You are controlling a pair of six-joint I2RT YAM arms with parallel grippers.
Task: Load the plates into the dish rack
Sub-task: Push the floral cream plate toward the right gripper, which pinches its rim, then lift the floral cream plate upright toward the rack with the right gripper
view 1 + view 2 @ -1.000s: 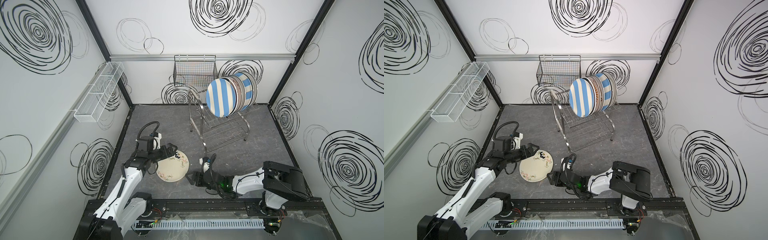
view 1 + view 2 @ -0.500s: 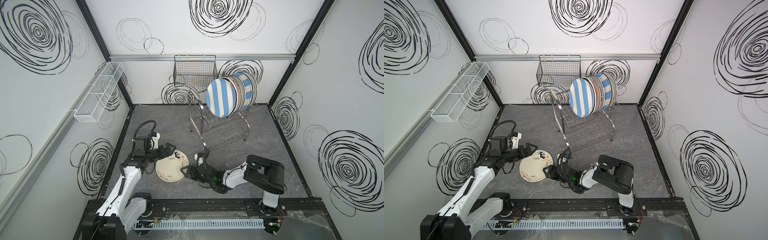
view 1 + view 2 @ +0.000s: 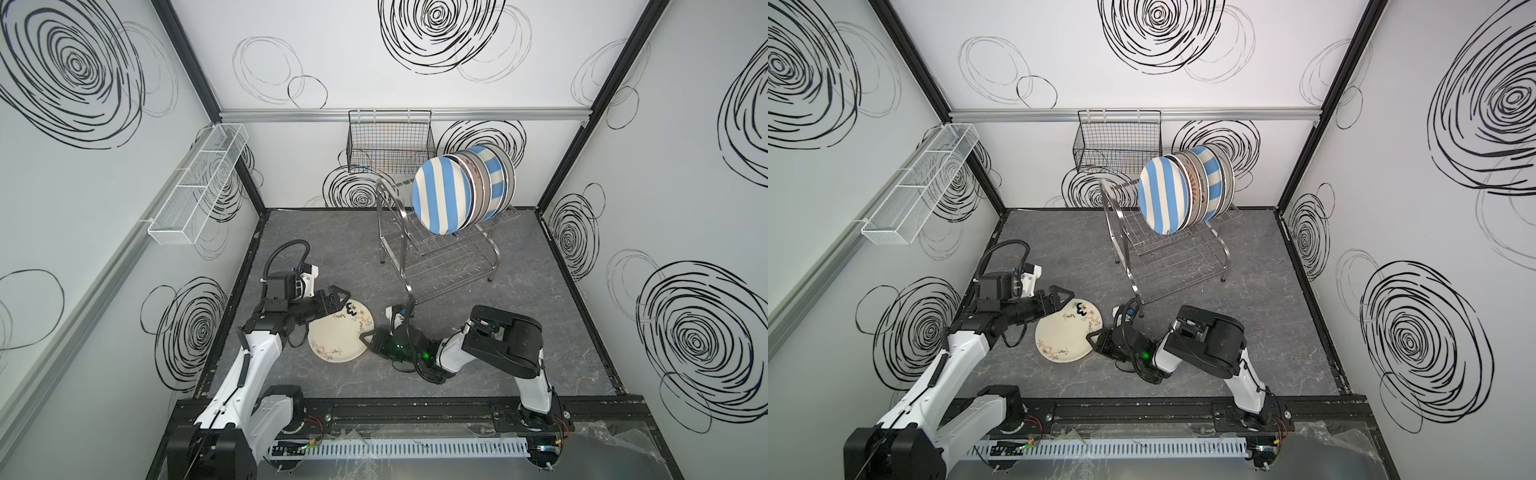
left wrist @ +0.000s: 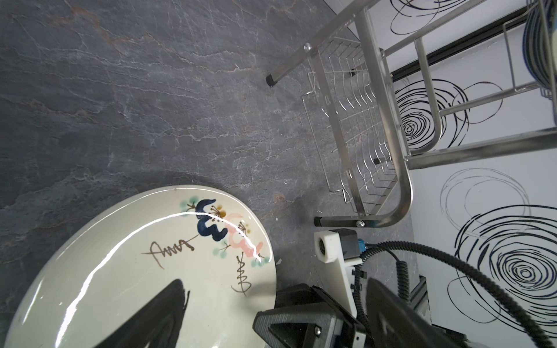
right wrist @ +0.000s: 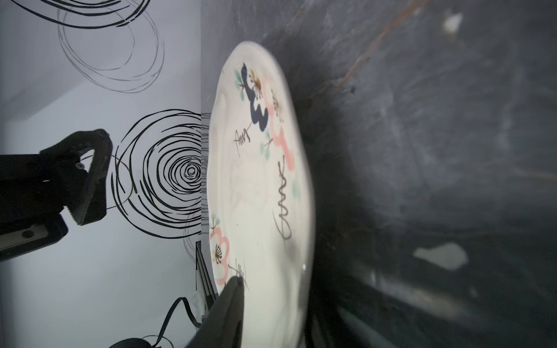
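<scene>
A cream plate [image 3: 338, 334] [image 3: 1065, 332] with painted flowers and characters lies on the grey floor, front middle. My right gripper [image 3: 366, 337] [image 3: 1095, 338] is closing on its right rim: one finger [image 5: 233, 301] lies on the plate's face [image 5: 259, 195], the other is hidden under the rim. My left gripper [image 3: 334, 305] [image 3: 1059, 304] hovers open over the plate's far-left edge, its fingers [image 4: 156, 319] wide apart above the plate [image 4: 135, 271]. The steel dish rack [image 3: 440, 257] [image 3: 1167, 257] [image 4: 391, 150] stands behind, with several plates [image 3: 442, 195] [image 3: 1163, 195] upright on its upper tier.
A black wire basket [image 3: 388, 141] hangs on the back wall. A white mesh tray [image 3: 195, 187] is fixed to the left wall. Bare slate floor [image 3: 353, 257] lies between the plate and the rack's front leg [image 3: 409, 291].
My right gripper slid left along the floor to the plate's right rim and its jaws are closing there. The left gripper and the plate have barely moved.
</scene>
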